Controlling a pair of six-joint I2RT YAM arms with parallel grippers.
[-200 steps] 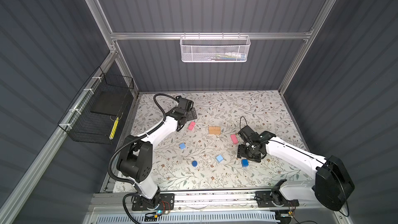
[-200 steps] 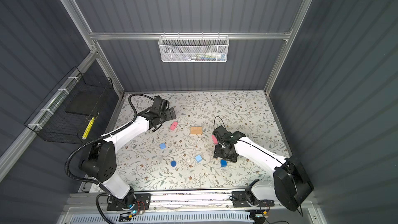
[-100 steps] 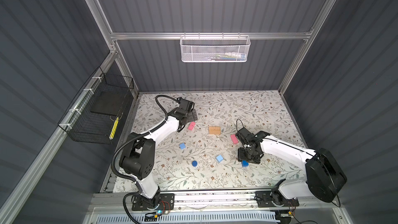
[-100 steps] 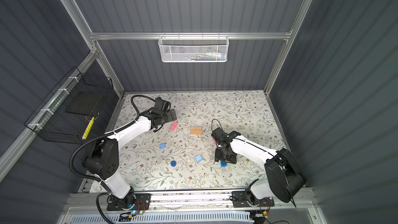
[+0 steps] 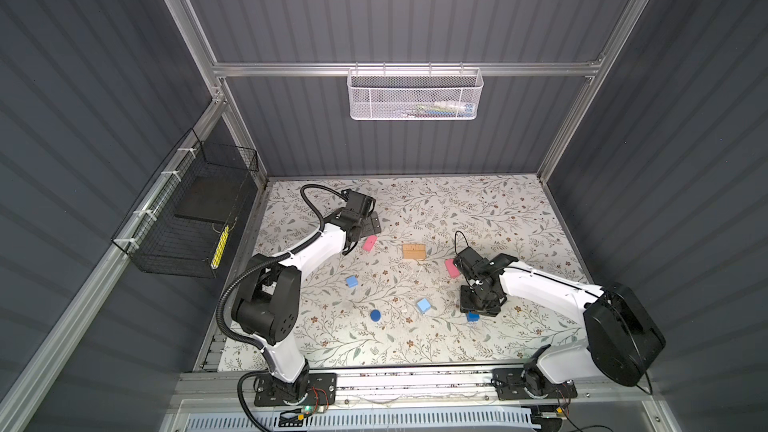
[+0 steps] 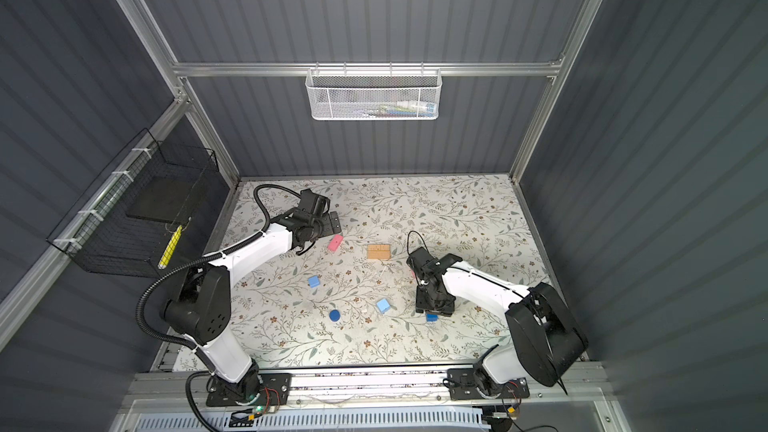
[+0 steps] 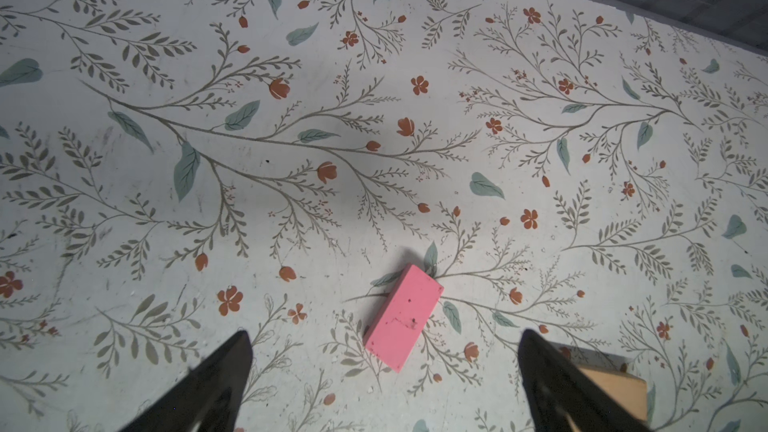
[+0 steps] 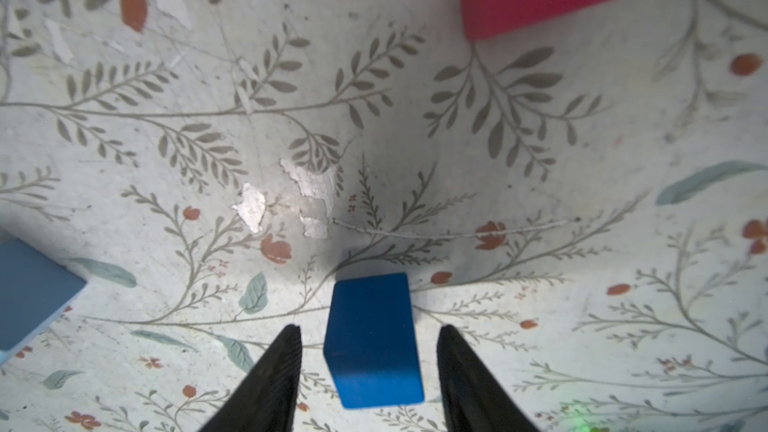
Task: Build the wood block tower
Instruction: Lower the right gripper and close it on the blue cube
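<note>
Grippers above two loose blocks on the table (image 5: pixel 457 209).
Near the front edge, the right gripper (image 8: pixel 370 328) straddles a dark blue cube (image 8: pixel 372 351), partly open, gaps either side, gripping nothing. Farther back, toward the left edge, the left gripper (image 7: pixel 384 332) hangs wide open and empty over a pink oblong (image 7: pixel 403 317).

On the flowered surface (image 6: pixel 457 209), the right gripper (image 6: pixel 433 310) hangs low over a dark blue cube (image 6: pixel 431 317). Left of it lie a light blue cube (image 6: pixel 383 305), a dark blue disc (image 6: pixel 334 315) and another blue cube (image 6: pixel 314 281); farther back, a tan block (image 6: pixel 378 251) and a pink block (image 6: pixel 335 243).
</note>
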